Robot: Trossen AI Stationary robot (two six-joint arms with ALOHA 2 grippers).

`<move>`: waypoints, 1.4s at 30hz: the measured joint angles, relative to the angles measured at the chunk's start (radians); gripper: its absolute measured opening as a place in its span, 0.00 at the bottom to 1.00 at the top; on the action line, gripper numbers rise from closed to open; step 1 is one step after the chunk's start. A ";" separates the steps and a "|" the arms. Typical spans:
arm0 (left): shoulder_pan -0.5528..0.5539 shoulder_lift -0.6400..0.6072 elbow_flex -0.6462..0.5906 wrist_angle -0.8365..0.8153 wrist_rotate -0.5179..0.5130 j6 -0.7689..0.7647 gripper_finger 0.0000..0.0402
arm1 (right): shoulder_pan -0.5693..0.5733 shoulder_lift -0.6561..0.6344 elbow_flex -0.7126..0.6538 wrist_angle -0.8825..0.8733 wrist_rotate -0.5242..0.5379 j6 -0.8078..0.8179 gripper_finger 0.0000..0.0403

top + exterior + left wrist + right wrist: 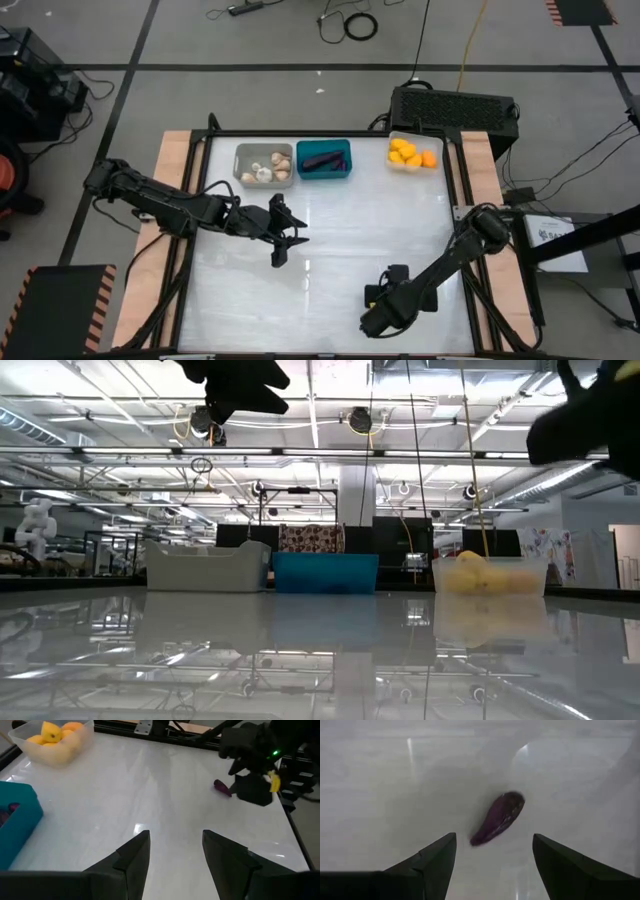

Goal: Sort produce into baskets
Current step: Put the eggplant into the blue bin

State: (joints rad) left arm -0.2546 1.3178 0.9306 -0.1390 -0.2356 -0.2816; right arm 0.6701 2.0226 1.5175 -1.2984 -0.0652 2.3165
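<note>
A small dark purple vegetable lies on its side on the white table near the front right; it also shows in the left wrist view. My right gripper hovers just above it, open, one finger on each side and touching nothing. My left gripper is open and empty over the table's left middle. At the far edge stand a grey basket with beige bulbs, a teal basket with purple vegetables and a clear basket with yellow-orange fruits.
A black box with cables stands behind the table's far right corner. The table is framed by black rails and wooden side strips. The wide white surface between the two arms and the baskets is bare.
</note>
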 joint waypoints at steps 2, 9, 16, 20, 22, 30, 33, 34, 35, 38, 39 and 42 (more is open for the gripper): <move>0.000 0.000 0.000 0.000 0.001 0.000 0.47 | 0.000 0.010 -0.008 -0.012 0.007 0.002 0.63; -0.001 0.000 0.000 -0.001 0.002 -0.001 0.47 | 0.000 -0.019 -0.161 0.195 0.014 0.012 0.63; -0.003 0.000 0.000 -0.007 0.003 -0.052 0.47 | -0.004 -0.030 -0.227 0.295 0.014 0.014 0.59; -0.003 0.000 0.000 -0.008 0.003 -0.053 0.47 | -0.006 -0.039 -0.227 0.310 0.014 0.001 0.45; -0.003 0.000 0.000 -0.005 0.002 -0.053 0.47 | -0.006 -0.050 -0.229 0.315 0.021 -0.010 0.35; -0.003 0.000 0.000 -0.003 -0.009 -0.106 0.47 | -0.052 -0.190 -0.232 0.209 0.265 -0.102 0.03; -0.003 0.000 0.000 -0.002 -0.012 -0.117 0.47 | -0.111 -0.262 -0.233 0.169 0.432 -0.230 0.06; -0.003 0.000 0.000 -0.001 -0.013 -0.136 0.47 | -0.137 -0.290 -0.233 0.167 0.491 -0.290 0.07; -0.003 0.000 0.000 -0.001 -0.013 -0.158 0.47 | -0.168 -0.317 -0.233 0.167 0.550 -0.360 0.09; -0.003 0.000 0.000 -0.002 -0.015 -0.208 0.47 | -0.298 -0.376 -0.232 0.184 0.648 -0.589 0.10; -0.003 0.000 0.000 -0.004 -0.015 -0.215 0.47 | -0.353 -0.386 -0.232 0.198 0.651 -0.678 0.10; -0.003 0.000 0.000 -0.009 -0.016 -0.253 0.47 | -0.523 -0.410 -0.232 0.323 0.652 -0.996 0.08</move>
State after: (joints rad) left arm -0.2574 1.3178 0.9306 -0.1481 -0.2516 -0.5348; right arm 0.1468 1.6125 1.2854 -0.9756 0.5865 1.3205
